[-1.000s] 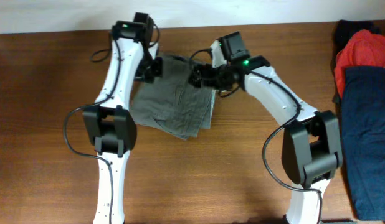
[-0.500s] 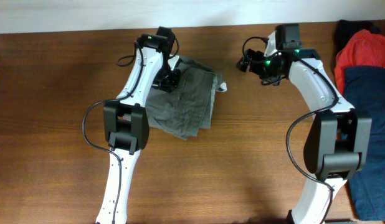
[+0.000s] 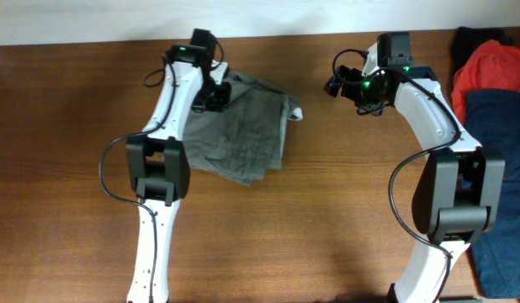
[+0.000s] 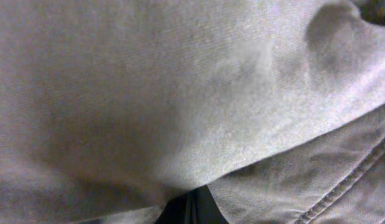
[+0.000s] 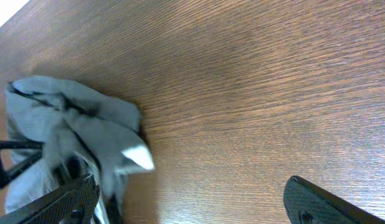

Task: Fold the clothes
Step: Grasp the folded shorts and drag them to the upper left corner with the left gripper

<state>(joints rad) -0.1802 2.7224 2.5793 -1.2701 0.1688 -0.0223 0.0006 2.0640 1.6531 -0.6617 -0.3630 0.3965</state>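
Note:
The grey-olive clothes (image 3: 243, 135) lie loosely folded on the wooden table, left of centre, with a small white tag (image 3: 298, 115) at their upper right corner. My left gripper (image 3: 214, 94) is at their upper left edge. In the left wrist view the cloth (image 4: 180, 93) fills the frame, and only a dark sliver of closed finger (image 4: 192, 210) shows, pinched in the fabric. My right gripper (image 3: 336, 84) is open and empty over bare wood, right of the clothes. In the right wrist view its fingers (image 5: 192, 205) are spread wide, with the clothes (image 5: 74, 130) and tag (image 5: 137, 157) at the left.
A red garment (image 3: 494, 67) and a dark blue garment (image 3: 496, 185) are piled at the table's right edge, with a black item (image 3: 472, 38) behind them. The table's back edge meets a white wall (image 3: 75, 21).
My right gripper let go of the clothes' right edge and moved away to the right. My left gripper swung right, then back left, staying on the cloth's upper edge.

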